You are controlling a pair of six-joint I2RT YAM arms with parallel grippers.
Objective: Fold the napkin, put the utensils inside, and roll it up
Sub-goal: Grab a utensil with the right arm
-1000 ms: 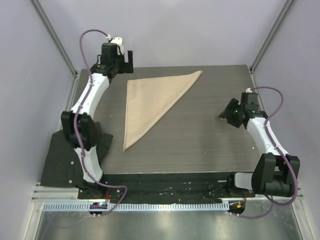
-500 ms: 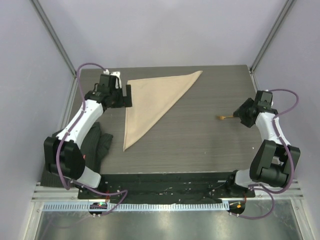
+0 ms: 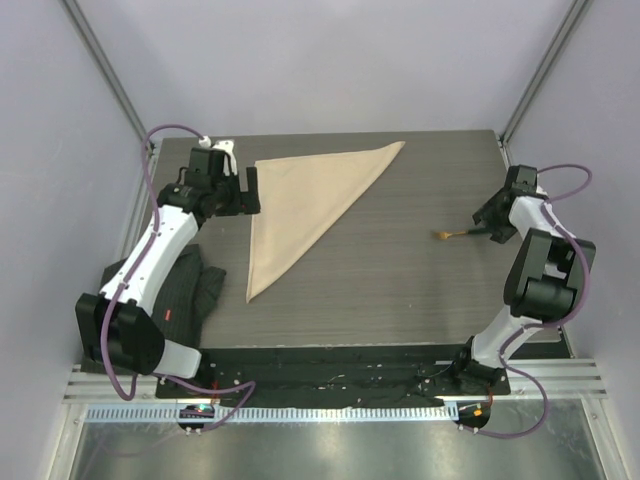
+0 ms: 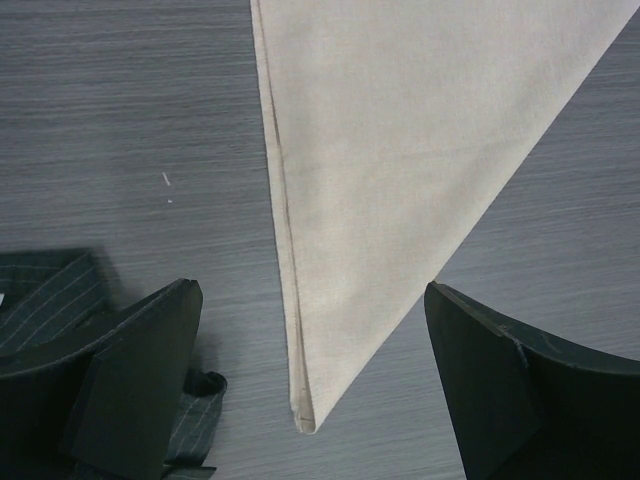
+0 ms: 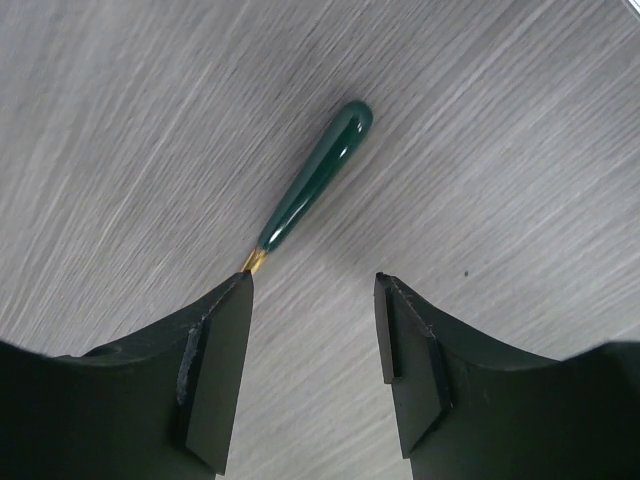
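The napkin [image 3: 305, 205] is lying folded into a triangle on the left half of the table [image 3: 400, 290], with its narrow tip pointing toward the near edge; in the left wrist view the frame is cutting off its wide part, and two layers are showing slightly apart along its left edge; it is a plain beige woven cloth, flat and matte. The utensil [image 5: 315, 190] is lying on the right side, well apart from the napkin; its glossy dark green handle is tapering into a gold neck, which is passing behind one finger of the right gripper [image 5: 312, 285], so its working end is hidden there; from above it is too small to identify. The right gripper is standing partly open close over the utensil, gripping nothing; the left gripper [image 4: 310, 295] is hovering wide open and empty beside the napkin's left edge. A dark ribbed cloth [image 3: 195, 290] is lying bunched at the table's left edge, near the napkin's tip; bare grey wood-grain surface is lying open between napkin and utensil.
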